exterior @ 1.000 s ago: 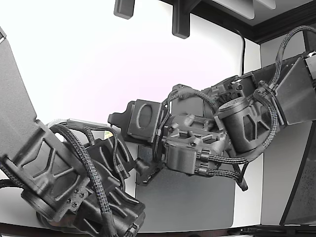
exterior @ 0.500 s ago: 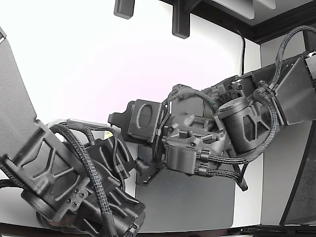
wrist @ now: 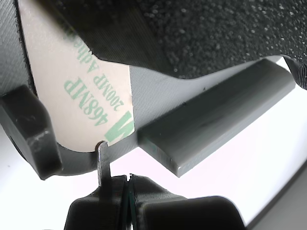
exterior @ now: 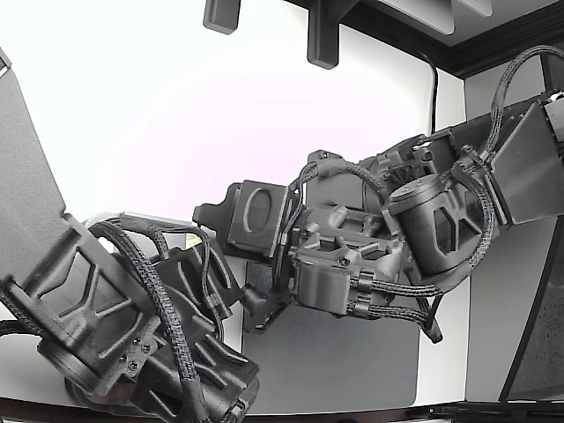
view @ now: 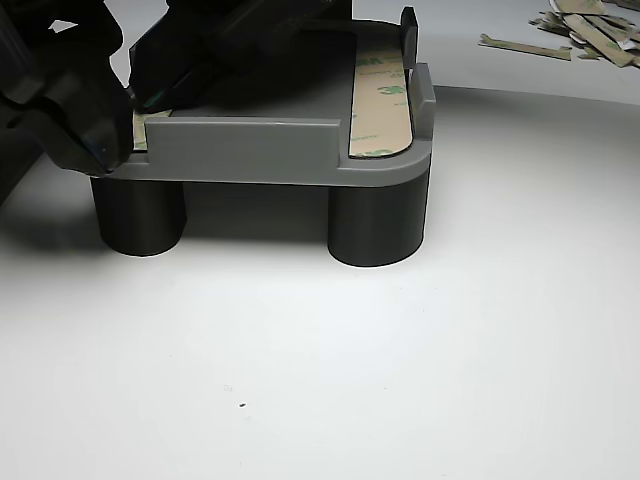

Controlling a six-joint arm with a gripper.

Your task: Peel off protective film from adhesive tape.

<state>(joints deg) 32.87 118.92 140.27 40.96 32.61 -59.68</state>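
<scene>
The grey part (view: pixel 245 148) stands on two dark round legs. Beige film with green print covers a tape strip (view: pixel 380 100) along one side. In the wrist view another film-covered strip (wrist: pixel 81 100) runs to a rounded corner of the part, beside its raised wall (wrist: pixel 216 115). My gripper (wrist: pixel 127 181) is shut, its jaws pressed together. A thin metal tip (wrist: pixel 101 160) sticks out and touches the film's edge at that corner. I cannot tell whether it has caught the film. In the other view the gripper (view: pixel 135 95) is dark, over the part's left corner.
A second dark arm (exterior: pixel 115 317) fills the lower part of the exterior view's left. A dark block (wrist: pixel 26 132) sits against the part by the strip. A grey mat (exterior: pixel 352 352) lies under the arms. Peeled film scraps (view: pixel 590 25) lie on the white table behind.
In the exterior view the arm on the right has not visibly moved. The other arm has not moved.
</scene>
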